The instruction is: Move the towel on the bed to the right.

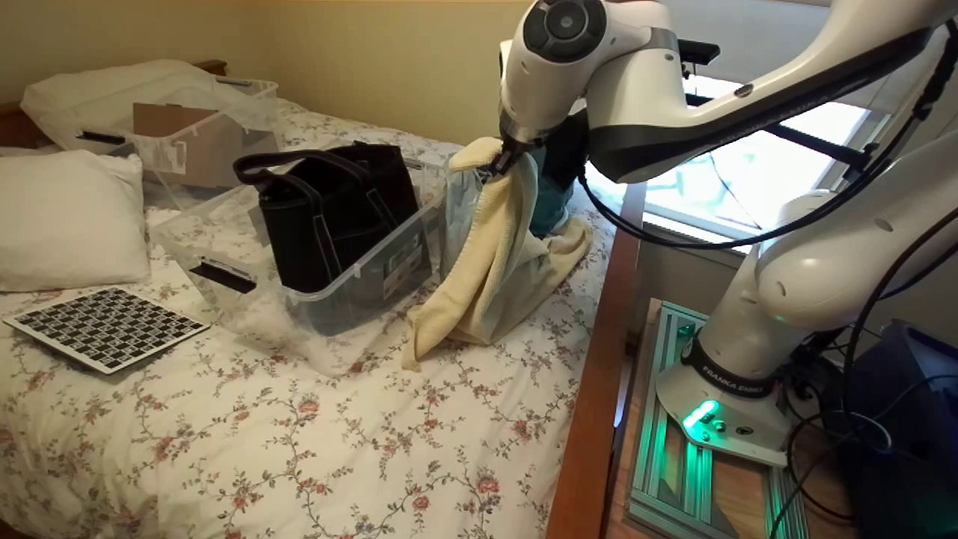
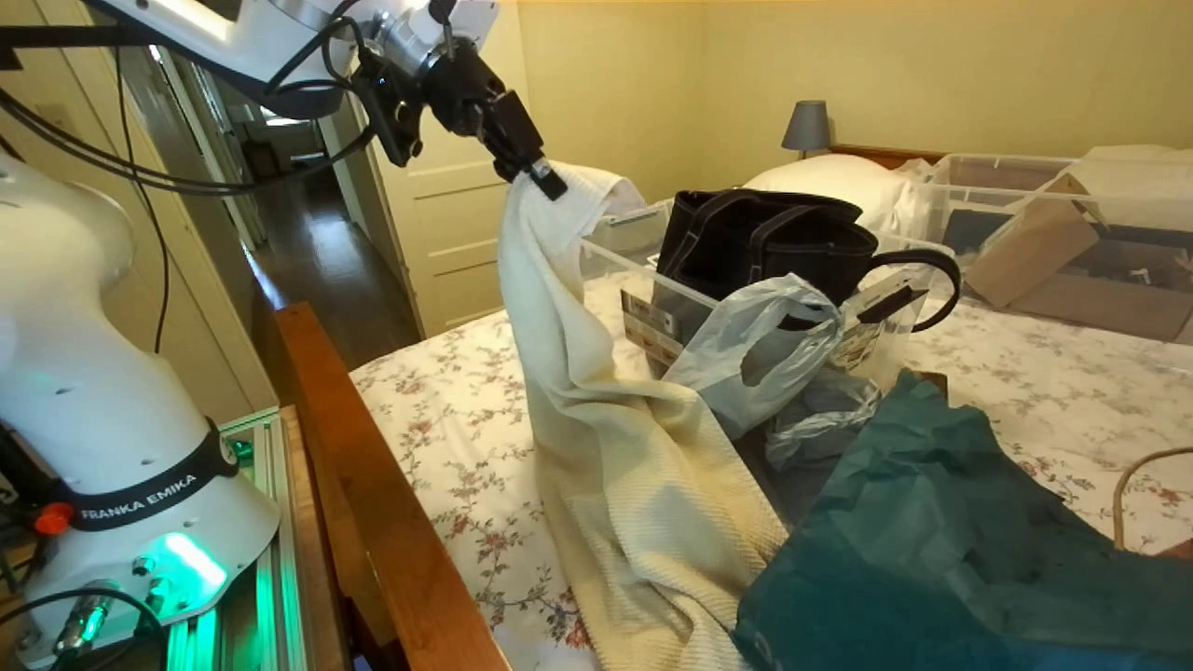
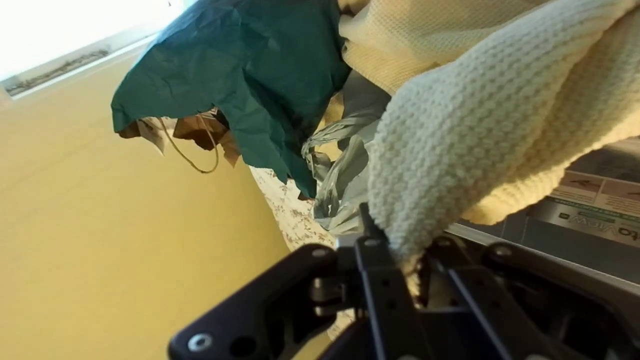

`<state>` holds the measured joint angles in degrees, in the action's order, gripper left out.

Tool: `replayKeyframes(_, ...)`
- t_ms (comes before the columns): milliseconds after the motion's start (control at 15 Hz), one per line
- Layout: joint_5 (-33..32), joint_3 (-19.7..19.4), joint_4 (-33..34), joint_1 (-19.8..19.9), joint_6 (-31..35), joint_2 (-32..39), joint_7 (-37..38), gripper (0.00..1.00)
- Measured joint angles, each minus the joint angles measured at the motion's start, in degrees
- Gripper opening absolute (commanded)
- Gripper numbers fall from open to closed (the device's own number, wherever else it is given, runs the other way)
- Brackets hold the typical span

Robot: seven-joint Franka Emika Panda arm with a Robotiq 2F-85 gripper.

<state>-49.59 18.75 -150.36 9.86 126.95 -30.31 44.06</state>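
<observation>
The cream knitted towel (image 1: 486, 262) hangs from my gripper (image 1: 500, 165), and its lower part drapes onto the flowered bed (image 1: 337, 449). In an exterior view the towel (image 2: 643, 485) falls in a long fold from the gripper (image 2: 541, 177), and its lower end spreads beside the green bag. In the wrist view the towel (image 3: 465, 125) is pinched between the fingers (image 3: 407, 245) and runs up to the right. The gripper is shut on the towel's upper part and holds it above the bed. The towel's far lower end is cut off in that exterior view.
A clear bin (image 1: 359, 288) with a black bag (image 1: 337, 217) stands beside the towel. A grey plastic bag (image 2: 760, 345) and a green paper bag (image 2: 960, 550) lie close to it. A wooden bed rail (image 1: 591, 419) runs between bed and robot base. A patterned board (image 1: 105, 329) lies farther off.
</observation>
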Motion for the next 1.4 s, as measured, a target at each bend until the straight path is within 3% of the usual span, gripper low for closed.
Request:
replayKeyframes(400, -7.22, -1.39, 1.4, -0.7, -13.03, 5.49, 8.94, 0.03)
replayKeyframes(467, -7.6, -2.43, 1.57, -1.25, -14.02, 6.77, 9.81, 0.28)
replayKeyframes(533, -7.67, -3.77, 1.76, -1.89, -14.41, 8.13, 10.4, 0.39)
replayKeyframes(600, -7.67, -5.19, 2.03, -2.59, -14.42, 9.5, 10.89, 0.44)
replayKeyframes(867, -7.11, -10.12, 2.49, -7.24, -3.76, 13.18, 11.13, 0.72)
replayKeyframes(1133, -5.38, -10.53, 2.47, -11.87, 7.9, 13.73, 10.9, 0.99)
replayKeyframes(1400, -2.38, -11.32, 2.11, -12.91, 19.48, 15.45, 8.82, 1.0)
